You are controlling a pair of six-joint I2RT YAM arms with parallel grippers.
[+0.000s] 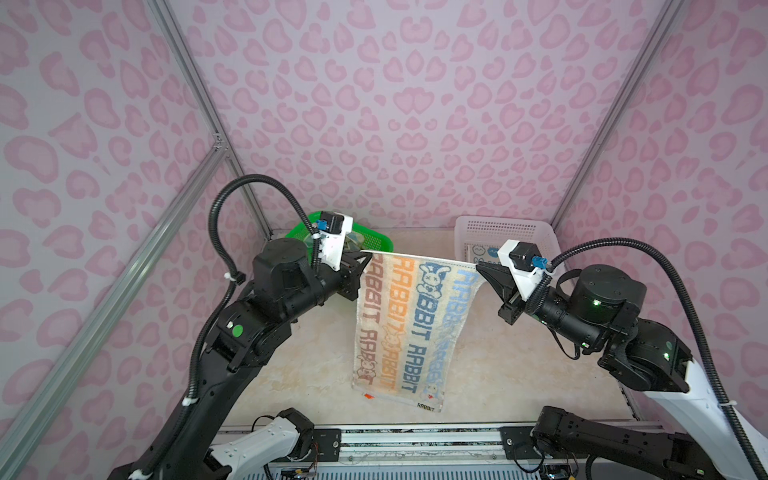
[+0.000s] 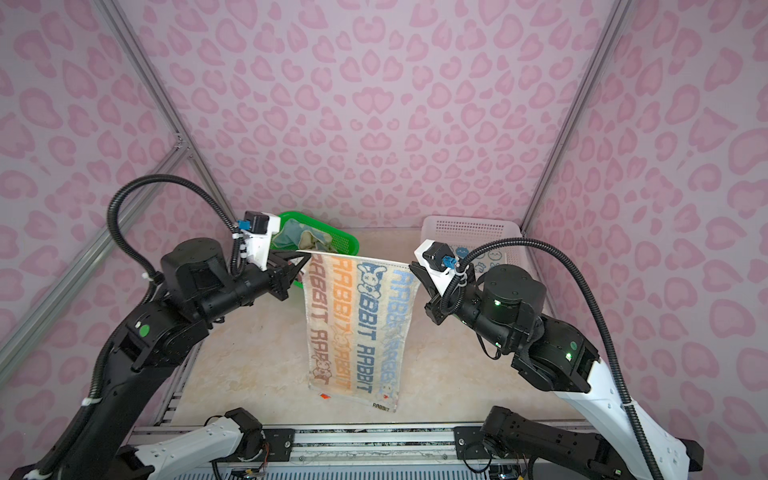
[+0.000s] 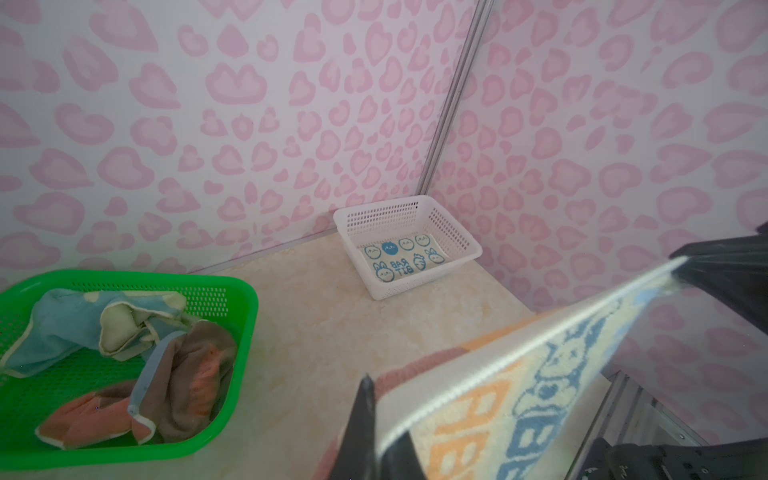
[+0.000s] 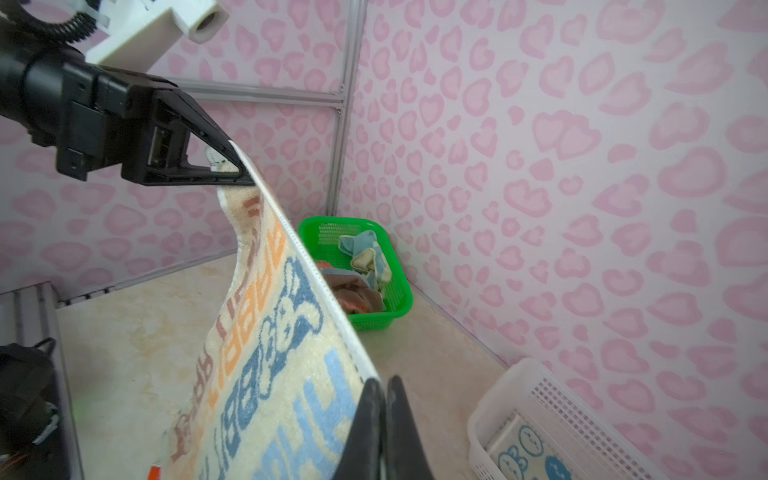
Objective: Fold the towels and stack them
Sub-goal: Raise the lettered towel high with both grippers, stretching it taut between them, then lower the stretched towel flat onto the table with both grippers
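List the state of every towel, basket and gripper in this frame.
lettered towel, unfolded, hanging by its top edge
left gripper, shut on one top corner
right gripper, shut on the other corner
teal towel, crumpled in green basket
orange towel, crumpled in green basket
blue-rabbit towel, folded flat in white basket

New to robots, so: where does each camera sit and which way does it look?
Top views: high behind the robot, looking down on left arm, right arm, towel.
Left wrist: on left arm, facing the white basket; left gripper shows.
Right wrist: on right arm, facing the green basket; right gripper shows.
Shared: all show the towel.
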